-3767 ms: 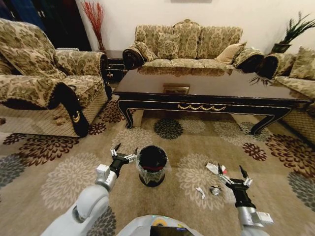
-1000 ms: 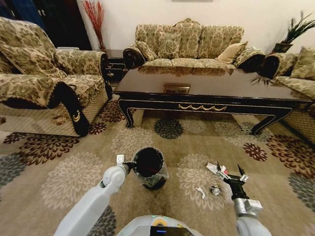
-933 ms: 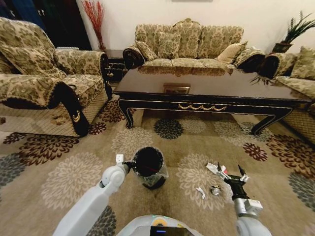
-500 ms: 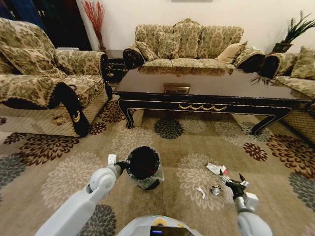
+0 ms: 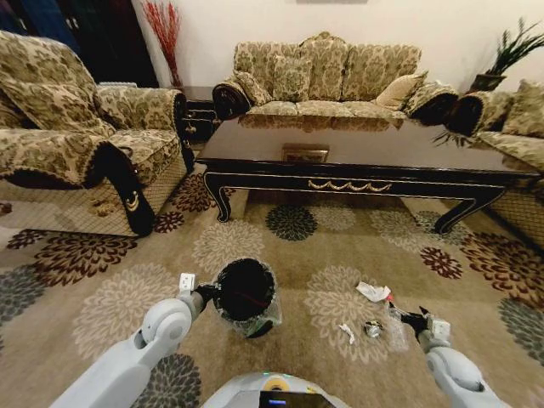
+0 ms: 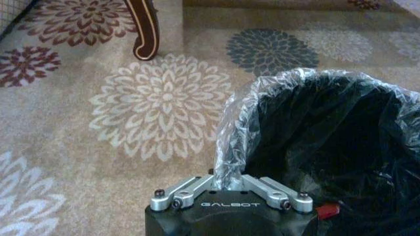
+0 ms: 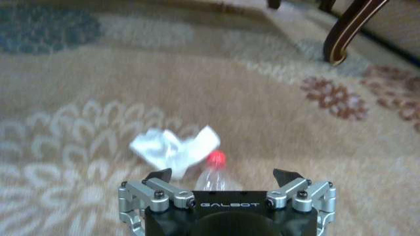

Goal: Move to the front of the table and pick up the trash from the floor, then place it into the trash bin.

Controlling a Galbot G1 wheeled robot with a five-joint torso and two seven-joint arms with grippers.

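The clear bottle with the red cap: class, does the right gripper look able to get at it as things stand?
Probably yes. The right gripper is open, low over the carpet, with the bottle lying between its fingers; the crumpled white paper beside it leaves the way free.

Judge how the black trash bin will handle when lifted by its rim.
Probably light: the left gripper holds the trash bin tilted by one rim spot. The crinkly liner looks slippery, so the pinch may slide. Tilted, it could tip.
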